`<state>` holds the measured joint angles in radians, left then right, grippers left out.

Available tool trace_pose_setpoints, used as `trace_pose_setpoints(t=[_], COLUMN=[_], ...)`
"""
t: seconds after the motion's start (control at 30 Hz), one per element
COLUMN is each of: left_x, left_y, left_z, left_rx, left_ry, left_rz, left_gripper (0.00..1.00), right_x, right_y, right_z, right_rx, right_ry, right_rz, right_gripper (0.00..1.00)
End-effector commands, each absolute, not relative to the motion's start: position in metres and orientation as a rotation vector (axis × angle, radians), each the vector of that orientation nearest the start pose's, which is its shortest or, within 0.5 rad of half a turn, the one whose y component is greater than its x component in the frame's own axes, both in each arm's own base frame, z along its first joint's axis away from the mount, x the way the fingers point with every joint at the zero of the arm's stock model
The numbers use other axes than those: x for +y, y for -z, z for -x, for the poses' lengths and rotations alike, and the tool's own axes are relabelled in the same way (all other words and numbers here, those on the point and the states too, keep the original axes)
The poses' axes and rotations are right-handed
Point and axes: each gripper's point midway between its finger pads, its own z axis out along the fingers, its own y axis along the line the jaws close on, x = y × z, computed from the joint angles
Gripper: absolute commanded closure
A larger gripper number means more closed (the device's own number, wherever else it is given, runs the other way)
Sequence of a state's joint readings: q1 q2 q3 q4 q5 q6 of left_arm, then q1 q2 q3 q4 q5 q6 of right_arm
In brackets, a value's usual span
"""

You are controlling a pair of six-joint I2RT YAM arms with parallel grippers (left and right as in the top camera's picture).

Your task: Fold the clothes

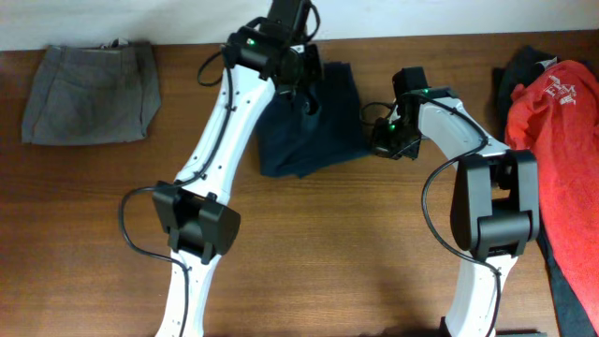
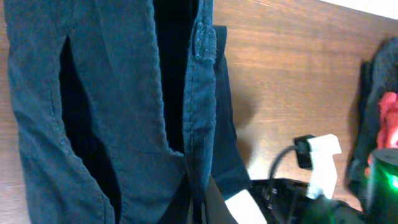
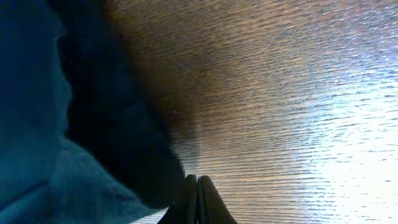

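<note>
The right pincer (image 3: 196, 200) is closest. Its two black fingers are pressed tight together, low over the brown wooden worktop (image 3: 280, 93). Their tips touch the edge of the dark navy-blue cloth shorts (image 1: 309, 131), but it is not clear if they nip any cloth. The shorts lie rumpled in the middle, near the back of the worktop. The left pincer (image 1: 302, 94) is over the top part of the shorts, and it is closed on the cloth. Folded grey cloth shorts (image 1: 89, 94) lie far left. A red T-shirt with white print (image 1: 562, 150) lies far right.
</note>
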<state>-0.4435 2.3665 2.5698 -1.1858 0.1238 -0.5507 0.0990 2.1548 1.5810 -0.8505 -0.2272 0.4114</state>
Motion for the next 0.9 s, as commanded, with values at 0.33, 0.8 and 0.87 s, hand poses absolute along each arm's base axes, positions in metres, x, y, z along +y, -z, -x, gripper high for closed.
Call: trace_pose_setpoints(t=[0.33, 0.8, 0.87], left_x=[-0.170, -0.003, 0.007], left_y=[-0.177, -0.282, -0.295], left_z=[-0.466, -0.431, -0.425], left_rx=[2.878, 2.673, 2.645], left_ry=[0.129, -0.059, -0.047], left_rz=[0.235, 0.621, 0.618], left_gripper=[0.99, 0.99, 0.99], right_x=[0.080, 0.076, 0.076], right_y=[-0.019, -0.018, -0.018], right_z=[-0.436, -0.435, -0.436], right_rx=[2.989, 2.993, 2.991], right_ry=[-0.350, -0.319, -0.320], right_rz=[-0.418, -0.422, -0.422], right_gripper=[0.96, 0.96, 0.96])
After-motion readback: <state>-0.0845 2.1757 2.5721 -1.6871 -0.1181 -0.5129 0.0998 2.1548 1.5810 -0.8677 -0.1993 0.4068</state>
